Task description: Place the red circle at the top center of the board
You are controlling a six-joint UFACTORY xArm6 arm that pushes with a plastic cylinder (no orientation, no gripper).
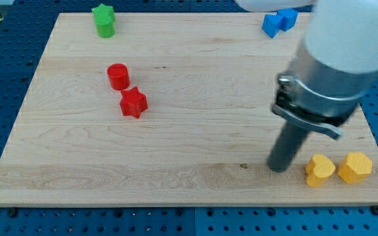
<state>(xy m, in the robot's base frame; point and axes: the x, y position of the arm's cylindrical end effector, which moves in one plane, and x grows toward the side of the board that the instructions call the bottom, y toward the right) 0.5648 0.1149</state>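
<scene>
The red circle is a short red cylinder on the left half of the wooden board, just above and left of a red star. My tip rests on the board at the lower right, far to the right of the red circle and just left of a yellow heart-like block. The arm's grey body rises above it toward the view's top right.
A green star sits at the top left corner. A blue block sits at the top right, partly behind the arm. A yellow hexagon lies at the bottom right next to the other yellow block.
</scene>
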